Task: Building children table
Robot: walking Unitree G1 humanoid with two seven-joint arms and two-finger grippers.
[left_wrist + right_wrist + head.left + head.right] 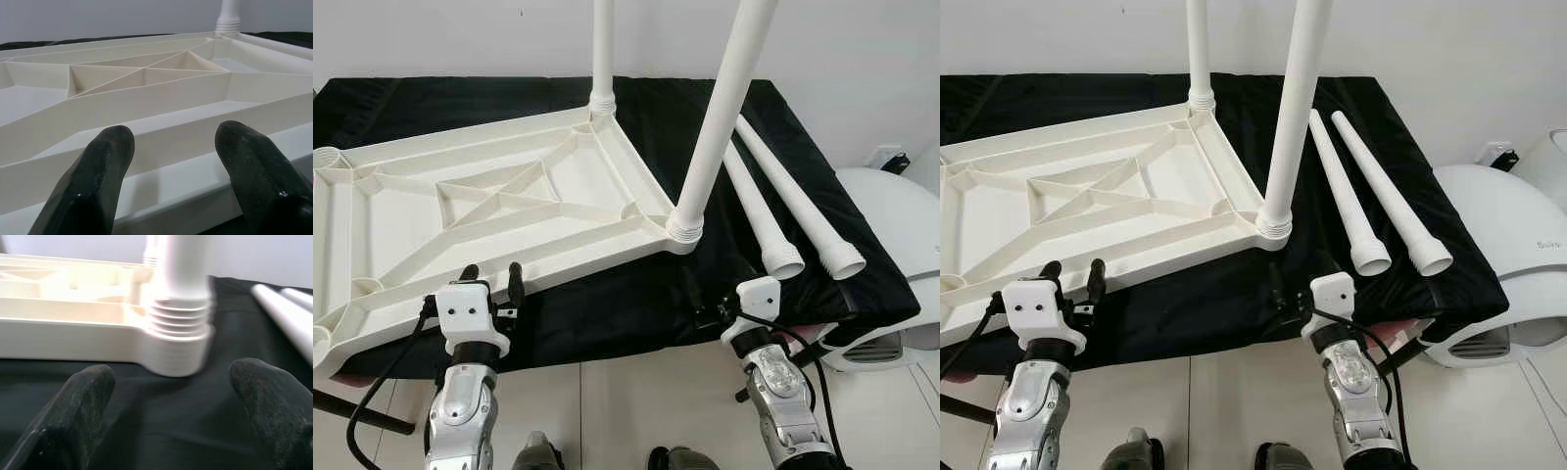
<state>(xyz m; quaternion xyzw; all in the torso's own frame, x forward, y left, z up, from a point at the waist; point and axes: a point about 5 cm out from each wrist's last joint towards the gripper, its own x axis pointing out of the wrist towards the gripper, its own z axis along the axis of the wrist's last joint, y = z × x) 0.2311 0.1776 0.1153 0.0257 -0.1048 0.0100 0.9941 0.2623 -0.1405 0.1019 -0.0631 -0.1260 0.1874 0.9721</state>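
Tabletop (499,211): cream moulded plastic, upside down, ribbed with diagonal braces; centre-left of frame on black cloth (705,294).
Fitted legs: two smooth white tubes, upright in threaded corner sockets, one upper centre (602,49), one centre right (720,117).
Loose legs (783,211): two tapered tubes, flared ends, lying side by side at right.
Left gripper (492,279): fingers apart, empty, at tabletop's near edge, lower left.
Right gripper (171,401): fingers spread, empty, over cloth near the fitted corner leg.
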